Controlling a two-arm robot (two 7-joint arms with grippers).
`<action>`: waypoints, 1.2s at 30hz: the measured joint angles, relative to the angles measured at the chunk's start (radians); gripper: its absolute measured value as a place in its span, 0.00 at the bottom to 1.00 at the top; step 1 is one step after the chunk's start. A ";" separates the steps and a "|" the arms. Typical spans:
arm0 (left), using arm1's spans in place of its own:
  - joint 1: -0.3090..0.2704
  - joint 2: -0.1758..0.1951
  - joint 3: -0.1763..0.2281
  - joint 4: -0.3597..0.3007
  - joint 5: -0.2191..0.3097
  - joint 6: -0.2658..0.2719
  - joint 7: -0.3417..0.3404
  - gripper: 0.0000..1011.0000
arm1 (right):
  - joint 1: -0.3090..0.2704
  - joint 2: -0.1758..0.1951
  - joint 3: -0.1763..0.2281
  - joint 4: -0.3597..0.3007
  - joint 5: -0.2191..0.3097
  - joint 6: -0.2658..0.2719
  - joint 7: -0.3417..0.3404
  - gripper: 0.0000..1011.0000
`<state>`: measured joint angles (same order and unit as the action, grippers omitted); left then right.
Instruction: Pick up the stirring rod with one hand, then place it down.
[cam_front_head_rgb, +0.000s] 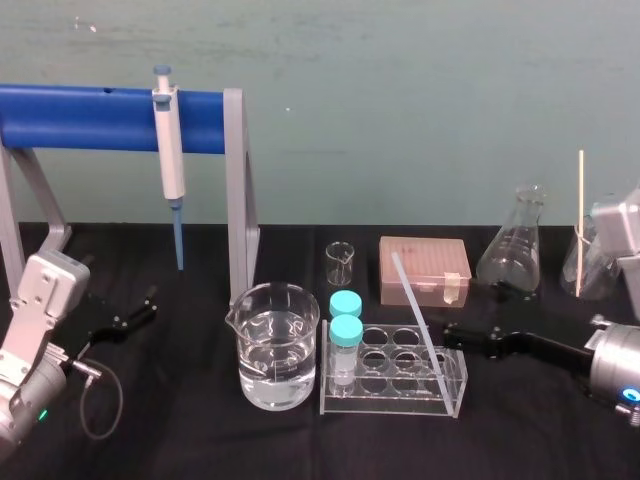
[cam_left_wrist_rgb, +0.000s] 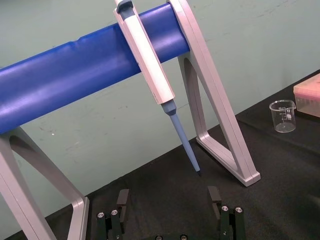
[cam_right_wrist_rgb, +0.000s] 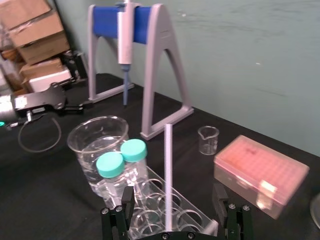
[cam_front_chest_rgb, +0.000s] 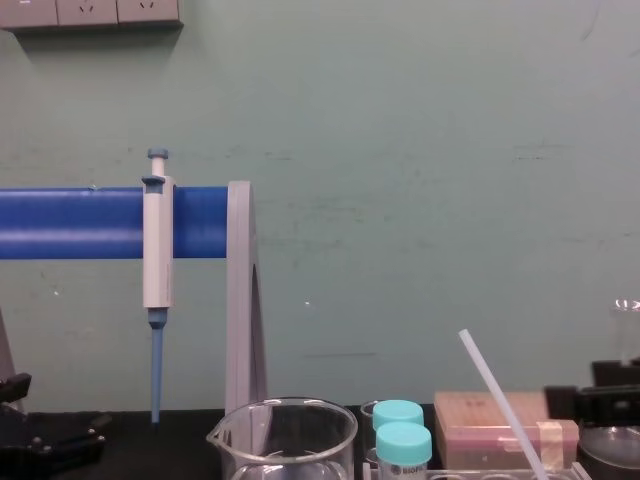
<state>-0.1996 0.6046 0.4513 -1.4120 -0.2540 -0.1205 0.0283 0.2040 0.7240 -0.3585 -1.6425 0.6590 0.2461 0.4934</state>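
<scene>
The stirring rod (cam_front_head_rgb: 420, 320) is a thin translucent white rod leaning in the clear tube rack (cam_front_head_rgb: 455, 395), with its top tilted toward the back left. The right wrist view shows the rod (cam_right_wrist_rgb: 168, 170) standing midway between the two spread fingers, touched by neither. My right gripper (cam_front_head_rgb: 452, 329) is open and reaches in from the right at the rack's right end, level with the rod's lower half. At the left of the table my left gripper (cam_front_head_rgb: 140, 311) lies low and open, with nothing between its fingers (cam_left_wrist_rgb: 122, 201).
A beaker of water (cam_front_head_rgb: 278, 345) and two teal-capped vials (cam_front_head_rgb: 346, 330) stand just left of the rod. Behind it are a small beaker (cam_front_head_rgb: 340, 262), a pink tip box (cam_front_head_rgb: 425, 270) and a flask (cam_front_head_rgb: 512, 245). A pipette (cam_front_head_rgb: 170, 150) hangs on the blue stand (cam_front_head_rgb: 90, 118).
</scene>
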 joint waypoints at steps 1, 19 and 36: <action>0.000 0.000 0.000 0.000 0.000 0.000 0.000 0.99 | 0.017 -0.003 -0.017 0.006 -0.009 0.002 0.010 0.99; 0.000 0.000 0.000 0.000 0.000 0.000 0.000 0.99 | 0.161 -0.113 -0.121 0.131 -0.095 0.056 -0.012 0.99; 0.000 0.000 0.000 0.000 0.000 0.000 0.000 0.99 | 0.179 -0.128 -0.136 0.147 -0.114 0.064 -0.012 0.99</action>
<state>-0.1995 0.6047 0.4514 -1.4120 -0.2539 -0.1205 0.0283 0.3828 0.5959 -0.4949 -1.4954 0.5455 0.3101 0.4817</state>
